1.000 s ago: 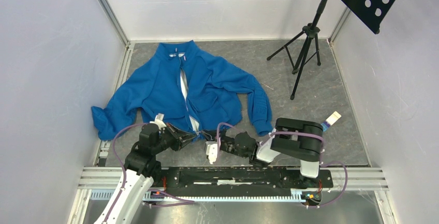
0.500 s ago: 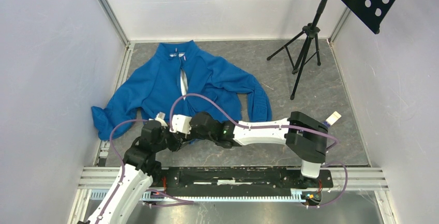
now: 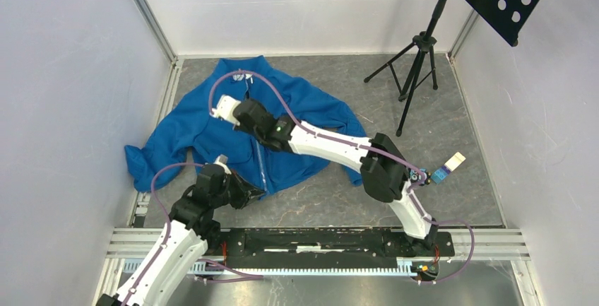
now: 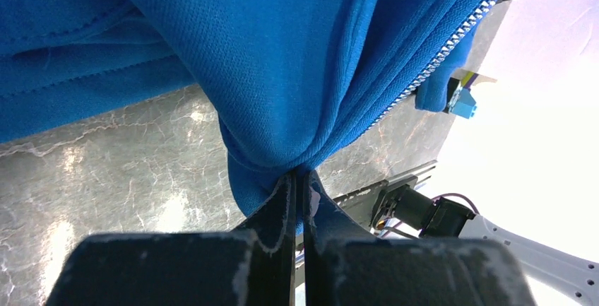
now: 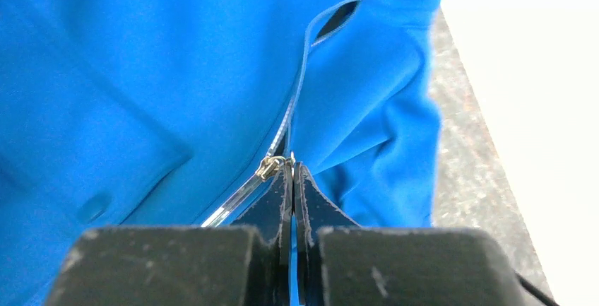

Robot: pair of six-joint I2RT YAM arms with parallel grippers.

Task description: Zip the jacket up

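Right gripper (image 5: 292, 172): fingers pinched narrow at the zipper slider (image 5: 272, 167), apparently holding its pull. The tab itself is hidden between the pads.

Left gripper (image 4: 297, 179): clamped tight on the hem (image 4: 272, 157) at the near edge, fabric bunched into the tips, anchoring the bottom.

The jacket (image 3: 191, 126) lies flat on the grey table (image 3: 438, 122), left of centre, collar (image 3: 263, 63) far, hem near.

Change: a second ago the right arm sat folded by its base. Half a second ago it was at the hem beside the left gripper. It now reaches far, up at the chest. The pale lining strip down the front is gone and the zipper line (image 3: 263, 168) reads closed below the gripper. Judgement: the zip is mostly run, with a short open slit (image 5: 339, 20) left toward the collar.

Hard to see: from above, the right arm and purple cable cover the slider and upper zip. The slit's far end is blurred. The right side of both wrist views is blown out white.
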